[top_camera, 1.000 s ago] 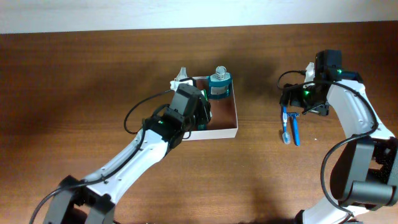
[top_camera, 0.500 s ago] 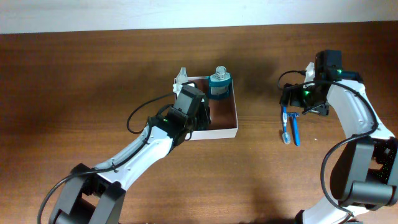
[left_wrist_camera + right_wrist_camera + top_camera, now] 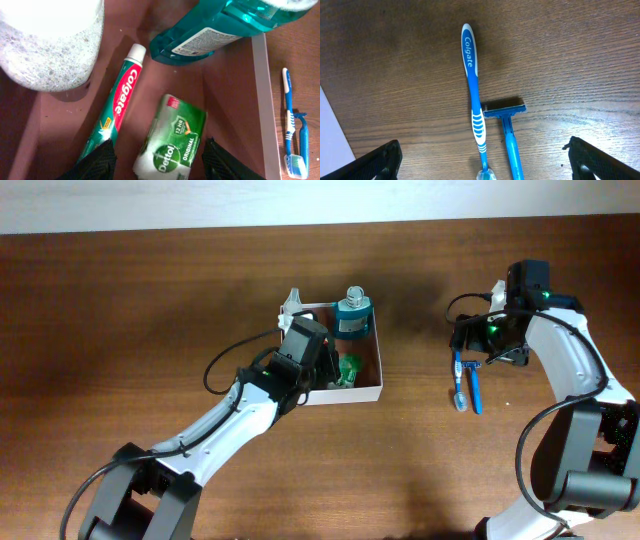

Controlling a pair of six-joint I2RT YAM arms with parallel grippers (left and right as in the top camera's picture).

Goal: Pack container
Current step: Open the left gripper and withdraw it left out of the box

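The container (image 3: 379, 366) is a white-walled box with a reddish-brown floor (image 3: 222, 100). A green Dettol soap (image 3: 172, 137) lies in it beside a Colgate toothpaste tube (image 3: 117, 107). A teal mouthwash bottle (image 3: 215, 27) and a clear foamy bottle (image 3: 50, 40) are at its far end. My left gripper (image 3: 157, 165) hangs open over the soap (image 3: 347, 370), with a gap on each side. On the table to the right lie a blue toothbrush (image 3: 475, 100) and a blue razor (image 3: 509, 132). My right gripper (image 3: 485, 157) is wide open above the brush.
The mouthwash bottle (image 3: 353, 313) stands in the container's back corner, and a white pump top (image 3: 292, 302) sticks up at its back left. The toothbrush (image 3: 460, 385) and razor (image 3: 475, 392) lie parallel on bare wood right of the container.
My left jaws have widened and the soap now lies free on the container floor, showing in the overhead view. The right arm has not moved.
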